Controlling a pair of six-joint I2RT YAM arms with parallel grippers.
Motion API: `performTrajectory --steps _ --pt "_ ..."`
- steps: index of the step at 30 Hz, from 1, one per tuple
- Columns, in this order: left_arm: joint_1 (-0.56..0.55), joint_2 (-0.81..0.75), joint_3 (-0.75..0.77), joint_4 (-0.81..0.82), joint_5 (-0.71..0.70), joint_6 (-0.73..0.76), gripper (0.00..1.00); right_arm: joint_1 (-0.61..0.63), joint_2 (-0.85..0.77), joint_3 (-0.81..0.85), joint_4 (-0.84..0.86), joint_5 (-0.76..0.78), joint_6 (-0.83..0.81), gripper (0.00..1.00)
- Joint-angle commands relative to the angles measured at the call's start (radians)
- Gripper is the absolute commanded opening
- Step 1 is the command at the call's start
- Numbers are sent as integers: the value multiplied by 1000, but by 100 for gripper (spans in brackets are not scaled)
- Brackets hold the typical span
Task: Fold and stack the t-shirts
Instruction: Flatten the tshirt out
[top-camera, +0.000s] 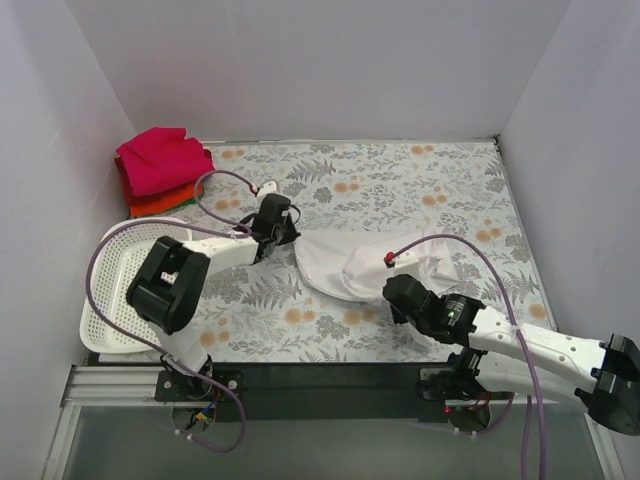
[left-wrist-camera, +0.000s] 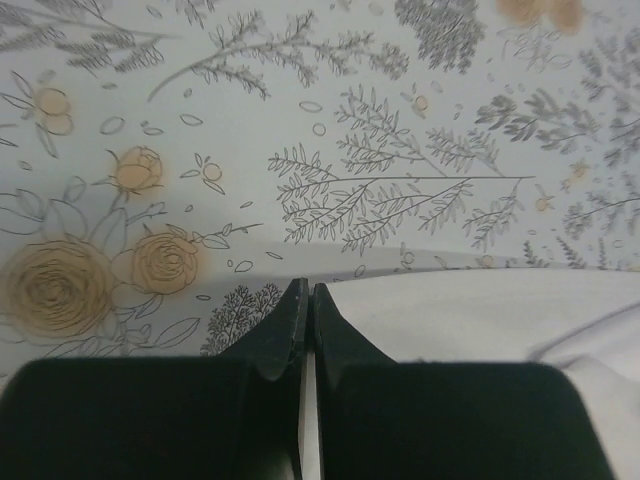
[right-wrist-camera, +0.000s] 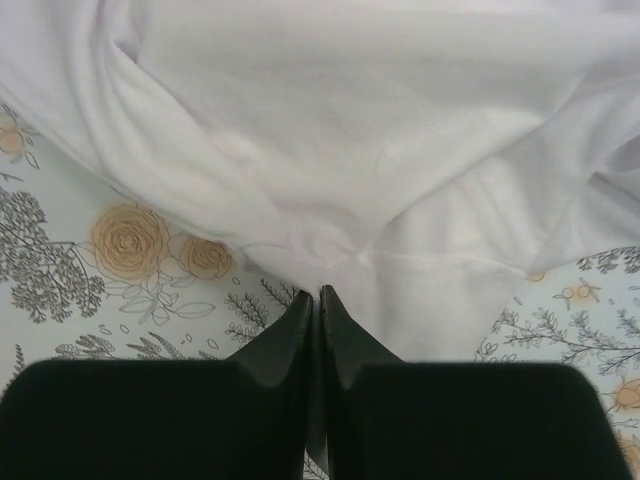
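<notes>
Top external view looked steeply down from above and behind the arm bases over the whole floral table (top-camera: 400, 180); wrist views sat close and low behind the left gripper (left-wrist-camera: 307, 290) and right gripper (right-wrist-camera: 315, 293), facing outward, each sharing the white t-shirt (top-camera: 350, 265) with it.

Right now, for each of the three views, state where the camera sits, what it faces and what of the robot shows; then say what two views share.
Top external: above and behind the bases, looking down on the table, white t-shirt and both arms.
Left wrist: on the left arm, low, facing floral table and shirt edge; closed jaws show.
Right wrist: on the right arm, facing bunched shirt; jaws closed on its edge.
Shared: both wrist views show the white t-shirt.
</notes>
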Motion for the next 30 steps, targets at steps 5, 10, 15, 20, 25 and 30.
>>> performTrajectory --steps 5,10,15,20,25,30 --pt "86 -415 35 -163 -95 62 0 -3 -47 284 3 203 -159 1" --pt "100 -549 124 -258 -111 113 0 -14 -1 480 11 303 -332 1" --pt "107 -597 233 -343 -179 177 0 -52 43 657 58 340 -459 1" --pt "107 -606 244 -389 -194 156 0 -118 51 744 69 377 -528 1" --pt "107 -674 259 -389 -210 154 0 -183 13 812 71 357 -582 1" --pt "107 -726 299 -395 -144 163 0 -184 5 899 71 343 -669 1"
